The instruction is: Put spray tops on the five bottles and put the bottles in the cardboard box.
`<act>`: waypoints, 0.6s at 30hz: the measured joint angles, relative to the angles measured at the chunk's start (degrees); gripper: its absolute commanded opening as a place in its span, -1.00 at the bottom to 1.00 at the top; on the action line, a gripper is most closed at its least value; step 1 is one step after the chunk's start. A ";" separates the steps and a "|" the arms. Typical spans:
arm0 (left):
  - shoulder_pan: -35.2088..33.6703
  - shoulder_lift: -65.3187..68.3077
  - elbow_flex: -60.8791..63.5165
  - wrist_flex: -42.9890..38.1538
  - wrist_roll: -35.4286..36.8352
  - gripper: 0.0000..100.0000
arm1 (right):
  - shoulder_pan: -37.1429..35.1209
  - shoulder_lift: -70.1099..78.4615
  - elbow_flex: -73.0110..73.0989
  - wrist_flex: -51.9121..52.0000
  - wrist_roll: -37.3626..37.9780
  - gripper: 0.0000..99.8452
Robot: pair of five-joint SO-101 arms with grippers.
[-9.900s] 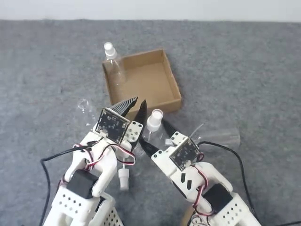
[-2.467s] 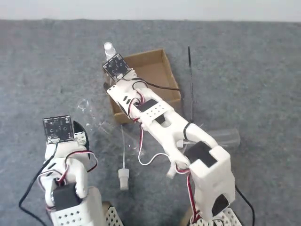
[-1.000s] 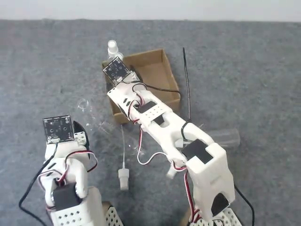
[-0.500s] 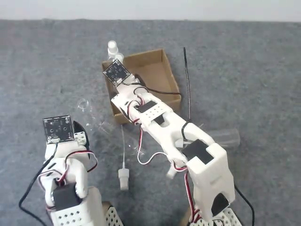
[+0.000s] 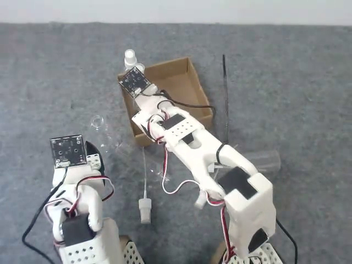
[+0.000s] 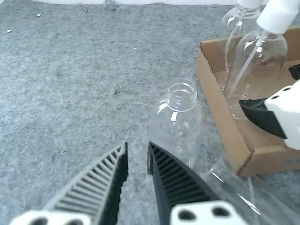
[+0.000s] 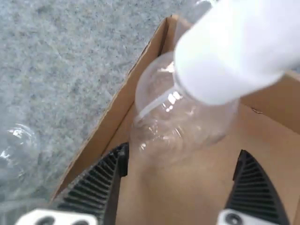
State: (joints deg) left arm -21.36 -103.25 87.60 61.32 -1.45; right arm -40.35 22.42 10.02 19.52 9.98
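Grey felt-covered table; shallow brown cardboard box taken as landmark.

Right arm: stretched long from its base and angled across to the box's far-left corner, wrist tipped down over the left wall. Right pincer is seen spread wide, one jaw on either side of a clear plastic bottle with a white spray top. Contact with the bottle cannot be judged. This bottle is stood upright inside the box, against the left wall.

A second clear bottle with a white spray top is seen at the box's far-left corner, just beside the first. Whether it is inside the wall cannot be told.

Left arm: folded back close to its base, well short of the box, wrist raised. Left pincer is parted by a narrow gap only; nothing is held. It is aimed at a clear open-necked bottle without a top, which is placed on the table outside the box's left wall.

A loose white spray top with a long dip tube is laid on the table on the near side of the box, between the arms. A clear uncapped bottle lying on its side is noted on the near-right side of the box.
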 measured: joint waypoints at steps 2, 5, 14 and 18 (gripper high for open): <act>0.00 0.00 0.00 0.00 0.00 -0.86 | 0.00 -1.49 0.00 2.37 0.00 -0.43; 0.00 0.00 0.00 0.00 0.00 -0.86 | 0.00 -2.90 0.00 5.54 0.00 -0.43; 0.00 0.00 0.00 0.00 0.00 -0.86 | 0.00 -8.79 0.00 13.80 0.00 -0.43; 0.00 0.00 0.00 0.00 0.00 -0.86 | 0.00 -11.69 0.00 17.58 0.00 -0.43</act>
State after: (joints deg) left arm -21.36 -103.25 87.60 61.32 -1.45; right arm -40.35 10.73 10.02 37.10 9.98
